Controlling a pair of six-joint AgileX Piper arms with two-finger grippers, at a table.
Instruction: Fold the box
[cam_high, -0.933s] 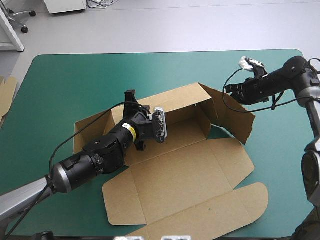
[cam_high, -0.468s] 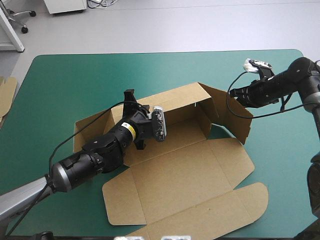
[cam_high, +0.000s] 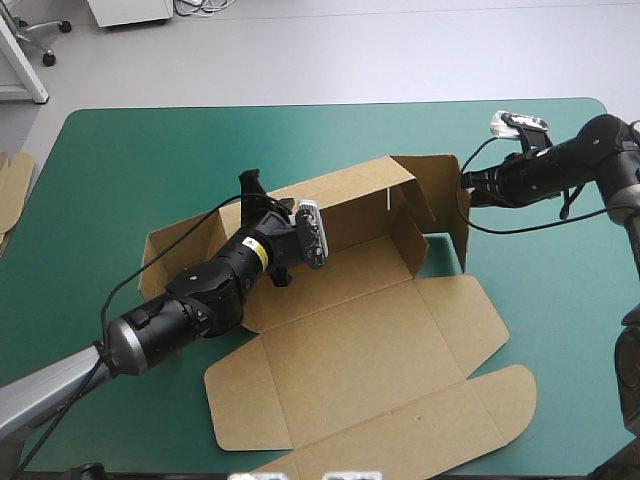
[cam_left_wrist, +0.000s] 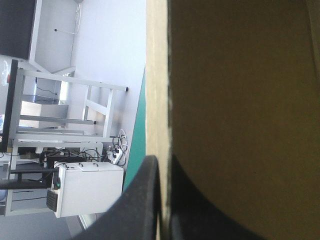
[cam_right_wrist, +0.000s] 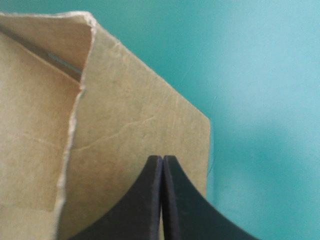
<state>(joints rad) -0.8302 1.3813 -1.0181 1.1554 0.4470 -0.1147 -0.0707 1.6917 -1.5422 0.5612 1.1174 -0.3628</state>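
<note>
The box (cam_high: 370, 330) lies near the middle of the teal-green worktop (cam_high: 130, 170), partly erected: its rear wall (cam_high: 345, 200) stands upright, the end flap (cam_high: 448, 205) is raised and swung inward at the corner, and the lid panel (cam_high: 400, 420) lies flat toward the near edge. The left hand (cam_high: 252, 190) is clenched on the box, with the top edge of the rear wall between its black fingers (cam_left_wrist: 142, 205). This grip appears intended to hold the wall vertical while the corner is formed. The right hand (cam_high: 465, 183) is clenched with nothing between its fingers. The tips meet in one point directly against the outer face of the end flap, apparently so that they act as a blunt pusher turning the flap toward the rear wall. The high view shows the overall layout and both arms, but not the finger states. The left wrist view confirms the board edge between the left hand's fingers. The right wrist view confirms the closed tips and shows the flap's free edge just beside them, with bare worktop beyond. A spare board (cam_high: 12, 185) lies at the worktop's left edge, well apart from both hands.
</note>
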